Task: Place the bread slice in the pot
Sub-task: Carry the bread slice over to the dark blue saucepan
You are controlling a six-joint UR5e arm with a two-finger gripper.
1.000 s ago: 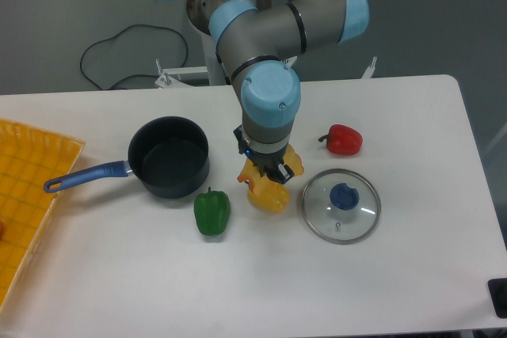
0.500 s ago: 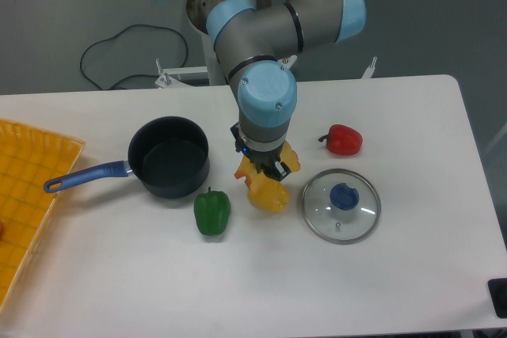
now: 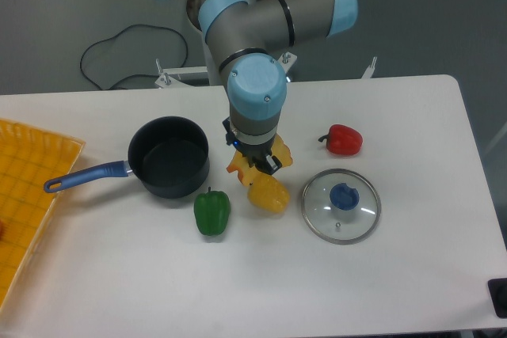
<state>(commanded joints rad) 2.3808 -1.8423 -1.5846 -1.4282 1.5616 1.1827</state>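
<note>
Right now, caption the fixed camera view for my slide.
Gripper carries the bread slice toward the empty pot.

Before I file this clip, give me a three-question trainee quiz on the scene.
1. True or false: the pot is empty.
2. What lies between the green pepper and the glass lid?
3. The bread slice is: A) in the pot, B) at the pincer, C) on the yellow tray.

Key: 1 true. 2 the yellow pepper. 3 B.
</note>
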